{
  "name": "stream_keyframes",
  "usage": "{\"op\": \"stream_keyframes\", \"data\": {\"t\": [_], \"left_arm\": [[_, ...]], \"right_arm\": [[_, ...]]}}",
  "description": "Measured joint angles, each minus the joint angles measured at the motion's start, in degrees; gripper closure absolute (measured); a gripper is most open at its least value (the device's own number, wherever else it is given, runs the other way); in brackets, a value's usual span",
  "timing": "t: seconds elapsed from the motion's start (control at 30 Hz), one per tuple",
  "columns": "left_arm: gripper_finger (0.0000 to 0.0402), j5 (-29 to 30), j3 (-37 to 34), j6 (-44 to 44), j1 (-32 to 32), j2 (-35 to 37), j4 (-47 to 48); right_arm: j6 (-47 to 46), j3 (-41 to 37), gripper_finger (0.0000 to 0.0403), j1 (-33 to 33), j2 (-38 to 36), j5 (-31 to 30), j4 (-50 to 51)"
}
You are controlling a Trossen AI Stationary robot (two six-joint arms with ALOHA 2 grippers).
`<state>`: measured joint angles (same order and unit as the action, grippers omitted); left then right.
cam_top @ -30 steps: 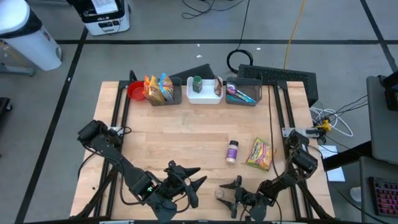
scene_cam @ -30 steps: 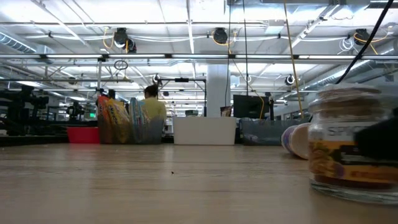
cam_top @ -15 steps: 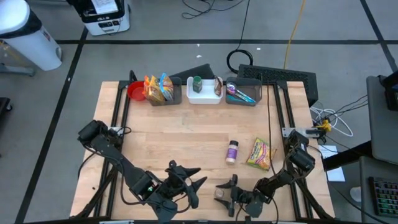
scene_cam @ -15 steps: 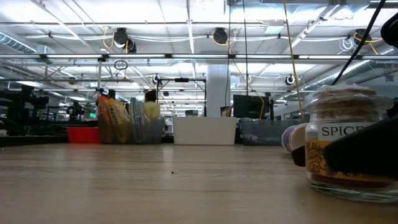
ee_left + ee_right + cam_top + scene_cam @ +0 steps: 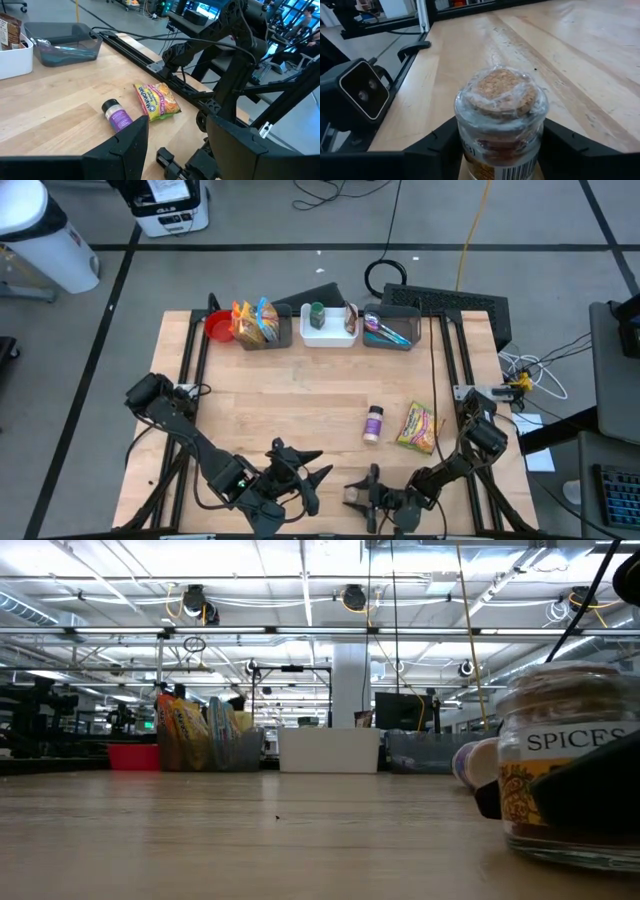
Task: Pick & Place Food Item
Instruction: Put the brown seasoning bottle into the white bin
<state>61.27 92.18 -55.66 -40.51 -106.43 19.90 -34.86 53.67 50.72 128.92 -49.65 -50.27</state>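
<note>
Since a second ago the right gripper (image 5: pixel 357 498) has hardly moved across the table, but its fingers have drawn in around the spice jar (image 5: pixel 498 116), which shows larger and closer in the low view than before. That jar, glass with a cork stopper under clear wrap and a label reading SPICES, stands upright on the wood near the table's near edge, right of centre. In the right wrist view one dark finger (image 5: pixel 431 152) sits at each side of the jar's body, close against the glass; whether they press it yet I cannot tell, and the jar's base is on the table (image 5: pixel 300 400). In the low view a dark finger crosses the front of the jar low down. The left gripper (image 5: pixel 298 465) waits just left of it at the near edge, fingers partly spread, holding nothing. Farther in lie a small purple-labelled bottle (image 5: pixel 373 423) and a yellow snack packet (image 5: pixel 418 426) side by side. Along the far edge stand a red bowl (image 5: pixel 219 326) and three bins (image 5: pixel 329 333).
</note>
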Motion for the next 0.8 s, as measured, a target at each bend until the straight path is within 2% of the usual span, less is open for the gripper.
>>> {"op": "stream_keyframes", "data": {"t": [0.17,0.27,0.37,0.53,0.63,0.8], "left_arm": [[0.0192,-3.06,-0.02,0.07,0.22,0.0,0.03],[0.0192,-5.99,-0.01,0.07,0.83,0.0,-0.29],[0.0192,-10.15,0.0,1.72,1.63,0.13,-2.23],[0.0192,-17.52,-0.02,0.81,3.94,0.96,-8.26],[0.0192,-21.37,0.04,-2.42,5.73,1.52,-12.52],[0.0192,-23.79,0.02,-5.62,7.93,1.92,-19.7]], "right_arm": [[-0.07,-0.04,0.0214,-0.09,-2.44,3.31,0.17],[1.82,-0.24,0.0217,0.02,-7.11,7.56,4.99],[2.05,-0.27,0.0217,0.09,-15.0,9.69,14.57],[4.09,-0.2,0.0217,-0.21,-29.92,10.01,31.61],[7.49,-0.17,0.0217,-0.82,-39.53,10.02,37.07],[12.22,0.3,0.0217,-3.07,-53.1,9.45,45.5]]}}
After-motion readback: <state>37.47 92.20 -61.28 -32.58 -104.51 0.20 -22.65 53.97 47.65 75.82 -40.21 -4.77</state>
